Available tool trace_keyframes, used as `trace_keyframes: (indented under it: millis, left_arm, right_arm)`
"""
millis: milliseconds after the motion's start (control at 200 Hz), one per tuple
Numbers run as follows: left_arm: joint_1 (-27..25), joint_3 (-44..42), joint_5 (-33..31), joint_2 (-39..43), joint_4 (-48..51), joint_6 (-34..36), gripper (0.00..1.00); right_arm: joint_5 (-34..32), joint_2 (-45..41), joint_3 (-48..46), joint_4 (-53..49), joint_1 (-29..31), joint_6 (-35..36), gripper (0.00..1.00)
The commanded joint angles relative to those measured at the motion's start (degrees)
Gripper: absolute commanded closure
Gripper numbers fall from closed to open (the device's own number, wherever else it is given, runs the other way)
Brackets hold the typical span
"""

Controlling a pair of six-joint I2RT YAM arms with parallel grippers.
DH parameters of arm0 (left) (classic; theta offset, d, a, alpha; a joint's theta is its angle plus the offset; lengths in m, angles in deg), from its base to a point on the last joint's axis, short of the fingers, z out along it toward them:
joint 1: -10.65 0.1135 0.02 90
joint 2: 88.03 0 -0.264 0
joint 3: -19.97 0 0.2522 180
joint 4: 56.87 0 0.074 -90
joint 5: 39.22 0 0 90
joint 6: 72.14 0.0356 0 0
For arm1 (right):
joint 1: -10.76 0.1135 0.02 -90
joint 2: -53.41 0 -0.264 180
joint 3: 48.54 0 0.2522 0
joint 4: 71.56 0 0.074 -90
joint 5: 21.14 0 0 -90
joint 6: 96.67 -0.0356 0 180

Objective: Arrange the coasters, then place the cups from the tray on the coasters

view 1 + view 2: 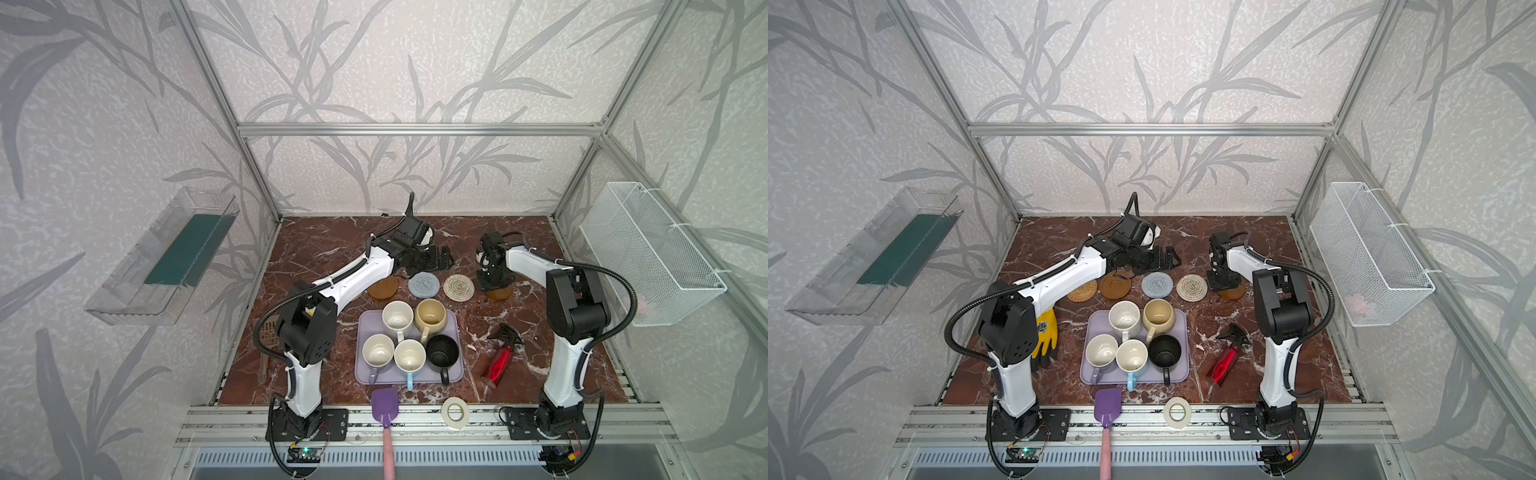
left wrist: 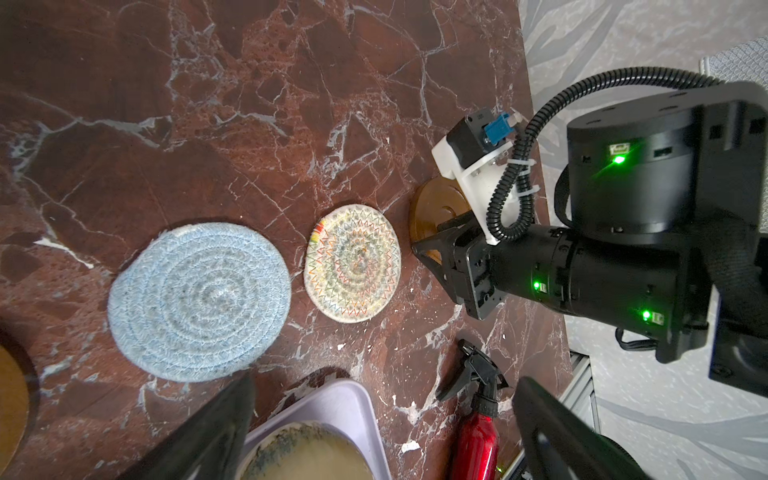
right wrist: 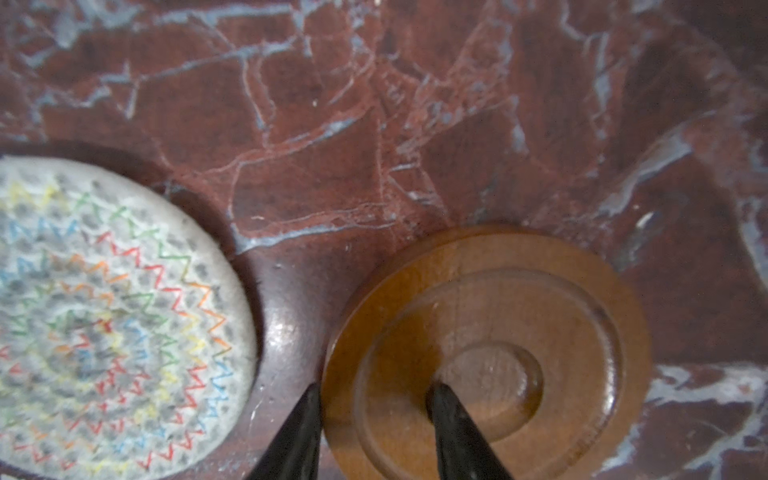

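My right end effector is narrowed onto the amber-brown coaster, one finger at its rim and one in its centre dimple. The coaster lies on the table beside the beige rope coaster. My left end effector hangs wide open behind the grey-blue rope coaster. All five cups sit on the lilac tray.
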Motion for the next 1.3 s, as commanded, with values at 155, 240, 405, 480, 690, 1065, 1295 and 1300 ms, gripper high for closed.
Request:
trace_keyframes:
  millis: [155, 240, 405, 480, 690, 1065, 1295, 1300]
  left_arm:
    - [0.2, -1.2, -0.3, 2.4, -0.6, -0.6, 0.01]
    - [0.2, -1.3, -0.3, 2.4, -0.6, -0.6, 0.01]
    - [0.4, -1.5, -0.2, 2.4, -0.7, -0.5, 0.01]
    - [0.4, -1.6, -0.2, 2.6, -0.6, -0.4, 0.01]
    - [0.7, -1.9, -0.2, 3.1, -0.5, -0.2, 0.01]
    - [0.8, -2.1, -0.3, 3.0, -0.9, -0.5, 0.01]
    - [0.7, -2.1, -0.2, 2.9, -1.0, -0.8, 0.01]
    - [0.7, -2.1, -0.2, 2.9, -1.0, -0.8, 0.01]
  right_arm:
    - [5.9, 0.4, -3.2, -3.1, 2.8, 0.0, 0.58]
    - [5.6, 0.0, -3.1, -3.5, 3.0, -0.1, 0.58]
    - [3.4, 1.0, -2.1, -4.6, 3.0, 0.1, 0.58]
    - [3.1, 1.2, -2.0, -4.6, 3.0, 0.0, 0.58]
    - [1.5, 1.4, -1.4, -4.4, 3.0, 0.2, 0.58]
    - [0.3, 1.9, 0.5, -4.7, 3.0, 0.8, 0.58]
    - [1.1, -0.3, -0.4, -3.6, 3.2, 1.1, 0.52]
    - [1.2, -0.3, -0.5, -3.5, 3.2, 1.1, 0.52]
